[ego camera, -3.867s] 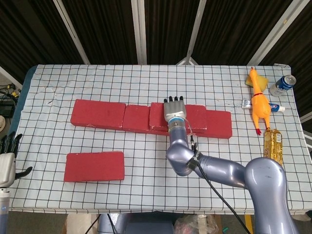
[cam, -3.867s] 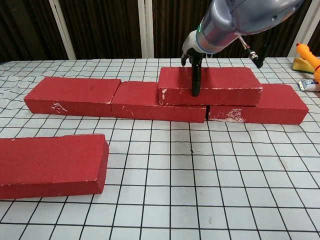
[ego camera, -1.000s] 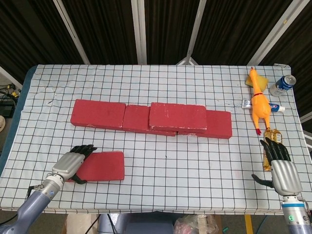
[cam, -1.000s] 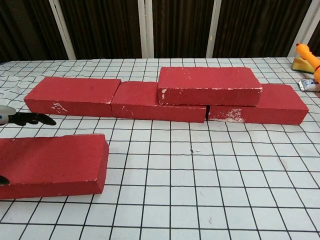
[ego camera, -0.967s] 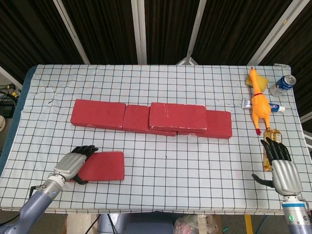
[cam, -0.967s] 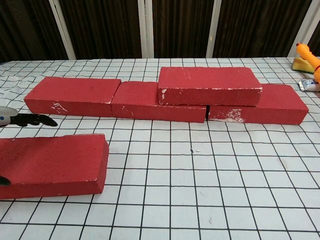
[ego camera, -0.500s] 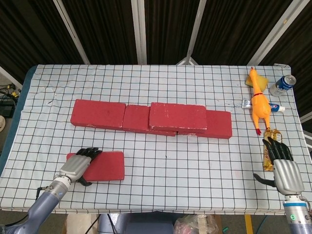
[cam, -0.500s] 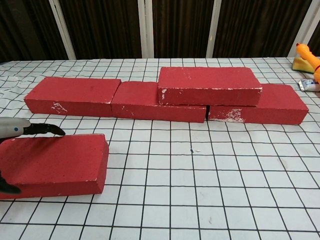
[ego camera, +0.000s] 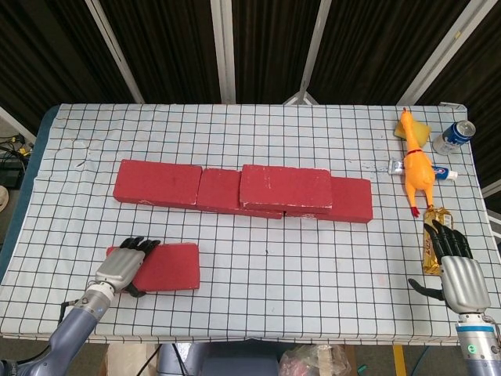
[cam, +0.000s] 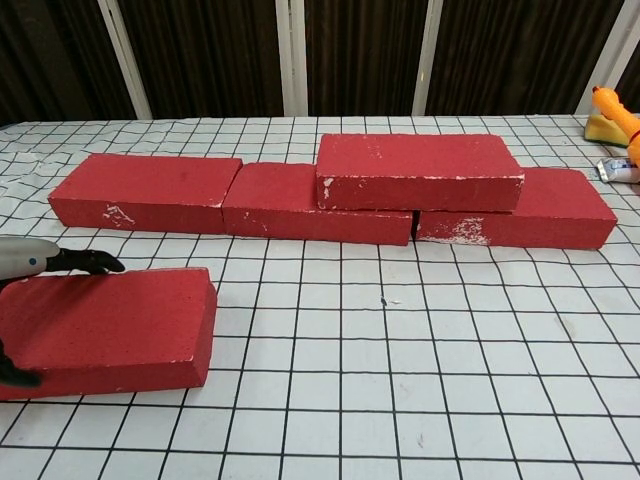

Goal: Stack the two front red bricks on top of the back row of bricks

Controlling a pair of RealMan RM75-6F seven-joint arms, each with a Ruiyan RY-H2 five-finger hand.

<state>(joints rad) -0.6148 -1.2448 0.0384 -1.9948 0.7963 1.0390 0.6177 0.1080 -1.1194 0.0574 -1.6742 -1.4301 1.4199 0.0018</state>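
Observation:
One front red brick (ego camera: 168, 266) (cam: 120, 325) lies flat near the table's front left. My left hand (ego camera: 125, 266) (cam: 40, 258) grips its left end, dark fingers (cam: 88, 263) hooked over the far edge and the thumb against the near face. The back row (ego camera: 156, 182) (cam: 150, 190) is three red bricks laid end to end. A second-layer red brick (ego camera: 286, 188) (cam: 418, 170) sits on the row, bridging its middle and right bricks. My right hand (ego camera: 458, 274) hovers at the table's front right corner, fingers apart, holding nothing.
A rubber chicken (ego camera: 415, 168), a yellow sponge (ego camera: 423, 135), a can (ego camera: 456, 135) and a small tube (ego camera: 438, 170) lie at the back right. An amber bottle (ego camera: 432, 231) rests just beyond my right hand. The checked tablecloth (ego camera: 313, 258) spreads between the front brick and my right hand.
My left hand has slid right from beside the front brick onto its left end, fingers now over the far edge. The right hand moved far from the second-layer brick to the front right corner.

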